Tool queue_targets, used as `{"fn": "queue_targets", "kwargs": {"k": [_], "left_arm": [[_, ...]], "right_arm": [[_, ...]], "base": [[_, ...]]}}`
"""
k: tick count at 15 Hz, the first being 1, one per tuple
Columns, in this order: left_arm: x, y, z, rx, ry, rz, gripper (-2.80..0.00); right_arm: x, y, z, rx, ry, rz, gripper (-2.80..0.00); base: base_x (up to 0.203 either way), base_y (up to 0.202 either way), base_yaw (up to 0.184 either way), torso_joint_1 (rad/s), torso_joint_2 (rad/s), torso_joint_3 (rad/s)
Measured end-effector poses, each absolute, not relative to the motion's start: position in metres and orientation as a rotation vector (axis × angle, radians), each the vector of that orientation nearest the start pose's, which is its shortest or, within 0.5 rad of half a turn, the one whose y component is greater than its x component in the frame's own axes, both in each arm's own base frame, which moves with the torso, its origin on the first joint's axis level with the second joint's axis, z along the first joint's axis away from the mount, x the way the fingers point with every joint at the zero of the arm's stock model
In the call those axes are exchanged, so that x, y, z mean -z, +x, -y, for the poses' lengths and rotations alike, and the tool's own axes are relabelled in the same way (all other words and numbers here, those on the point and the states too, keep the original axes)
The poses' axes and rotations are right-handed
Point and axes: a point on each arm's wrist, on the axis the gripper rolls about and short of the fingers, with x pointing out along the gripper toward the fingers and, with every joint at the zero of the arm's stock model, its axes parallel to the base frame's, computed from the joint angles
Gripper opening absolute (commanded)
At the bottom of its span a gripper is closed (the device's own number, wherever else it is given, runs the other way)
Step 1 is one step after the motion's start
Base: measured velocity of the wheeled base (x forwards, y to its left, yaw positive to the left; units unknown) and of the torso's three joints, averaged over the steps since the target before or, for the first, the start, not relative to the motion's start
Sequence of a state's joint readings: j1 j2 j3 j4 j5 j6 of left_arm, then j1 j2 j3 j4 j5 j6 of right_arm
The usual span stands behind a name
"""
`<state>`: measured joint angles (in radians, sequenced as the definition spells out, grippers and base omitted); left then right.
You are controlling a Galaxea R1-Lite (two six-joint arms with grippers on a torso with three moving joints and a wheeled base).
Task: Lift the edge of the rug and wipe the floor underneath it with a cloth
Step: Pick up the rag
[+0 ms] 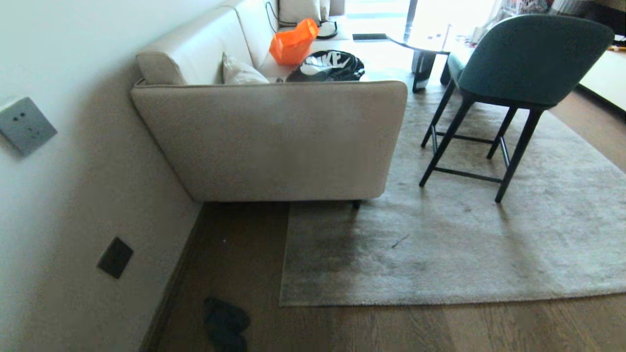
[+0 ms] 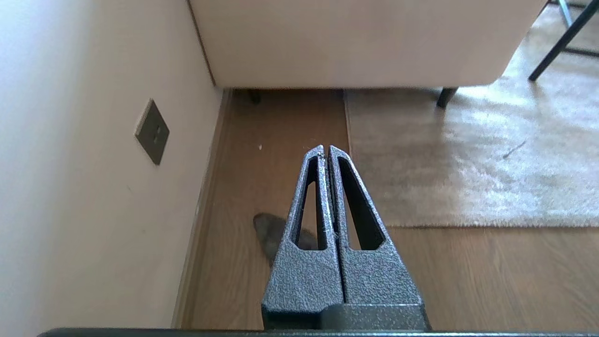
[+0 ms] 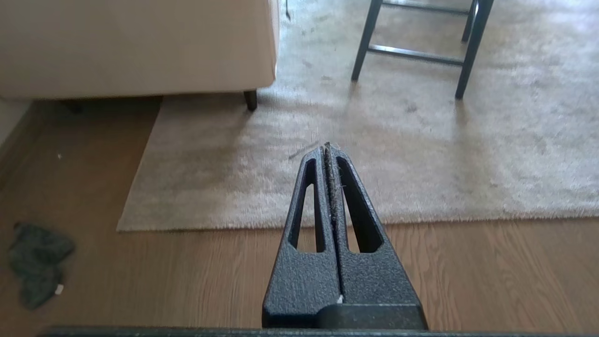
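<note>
- Brown wood boards make up the floor (image 1: 440,327), smooth and faintly glossy, with dark wavy grain; it fills the near part of the head view and runs on as a strip between wall and rug.
- The cloth (image 1: 225,325), a small dark grey crumpled piece, lies on the bare boards close to the skirting, nearer than the rug's corner and apart from it; both wrist views show it too.
- The left gripper (image 2: 326,149) hangs above that strip of floor, fingers pressed together and holding nothing.
- The right gripper (image 3: 326,147) hangs above the rug's near border, fingers likewise closed and empty, with a few fibres stuck along the seam between them.
- The rug edge (image 1: 391,301) lies flat on the boards, a straight border ending in a square corner at the left; the pile is light grey with darker smudges near that corner.
- The wall (image 1: 73,220) on the left is pale, with a dark socket plate (image 1: 115,257) low down and a grey one (image 1: 24,125) higher up.
- A beige sofa (image 1: 274,142) stands against the wall, one foot on the rug; an orange bag (image 1: 293,41) and a black bag (image 1: 328,66) sit on its seat.
- A green chair (image 1: 525,58) with black legs stands on the rug to the right.
- A dark table (image 1: 420,44) is farthest, in bright light.
</note>
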<state>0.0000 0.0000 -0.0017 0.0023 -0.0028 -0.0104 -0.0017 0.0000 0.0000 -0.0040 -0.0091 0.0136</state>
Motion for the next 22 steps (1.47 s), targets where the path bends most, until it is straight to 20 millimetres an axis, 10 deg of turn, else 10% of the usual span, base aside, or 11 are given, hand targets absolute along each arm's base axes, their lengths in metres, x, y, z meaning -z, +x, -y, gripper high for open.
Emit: {"fn": "queue_targets", "kwargs": {"k": [22], "left_arm": [[-0.0758, -0.0229, 0.0001, 0.004, -0.009, 0.0, -2.8]], "right_arm": [[-0.0759, -0.0228, 0.0002, 0.011, 0.014, 0.004, -2.8]], "base": [[0.0, 0.0, 0.0, 0.003, 0.0, -0.197]]}}
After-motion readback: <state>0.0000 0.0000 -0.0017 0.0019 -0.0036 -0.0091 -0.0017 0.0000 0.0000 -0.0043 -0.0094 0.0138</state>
